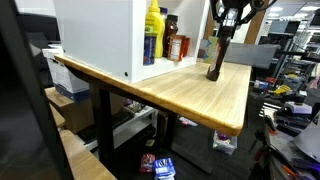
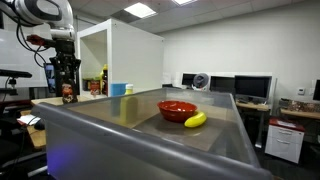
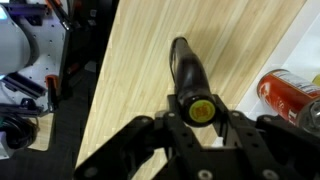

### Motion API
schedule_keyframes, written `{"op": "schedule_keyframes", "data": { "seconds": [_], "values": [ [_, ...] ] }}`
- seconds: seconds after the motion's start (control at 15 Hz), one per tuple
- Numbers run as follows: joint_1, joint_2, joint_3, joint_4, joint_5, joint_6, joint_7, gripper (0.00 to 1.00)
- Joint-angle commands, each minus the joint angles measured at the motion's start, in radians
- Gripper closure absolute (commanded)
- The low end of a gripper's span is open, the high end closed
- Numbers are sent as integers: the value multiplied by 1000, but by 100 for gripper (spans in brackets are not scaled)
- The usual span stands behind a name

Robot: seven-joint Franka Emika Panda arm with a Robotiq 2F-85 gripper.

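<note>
My gripper (image 3: pixel 200 122) is shut on the top end of a dark bottle (image 3: pixel 186 66) with a yellow cap. In an exterior view the bottle (image 1: pixel 216 62) leans, its base on the wooden table (image 1: pixel 190 95), and my gripper (image 1: pixel 227 22) is above it. In an exterior view my gripper (image 2: pixel 65 68) hangs beside the white cabinet (image 2: pixel 135 60). A red can (image 3: pixel 287 95) lies just right of the bottle in the wrist view.
The open white cabinet (image 1: pixel 100 35) holds a yellow bottle (image 1: pixel 153 20), a brown bottle (image 1: pixel 175 47) and other items. A red bowl (image 2: pixel 177 109), a banana (image 2: pixel 196 120) and a blue cup (image 2: pixel 118 89) sit on a grey surface. Clutter lies on the floor beyond the table's edge.
</note>
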Motion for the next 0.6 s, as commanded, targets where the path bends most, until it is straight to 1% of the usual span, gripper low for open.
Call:
{"op": "schedule_keyframes", "data": {
  "seconds": [0.0,0.07,0.53],
  "values": [
    [-11,5,17,-11,-14,22,204,90],
    [-12,5,19,-11,-18,16,271,90],
    [-15,15,24,1,-47,-27,564,90]
  ]
}}
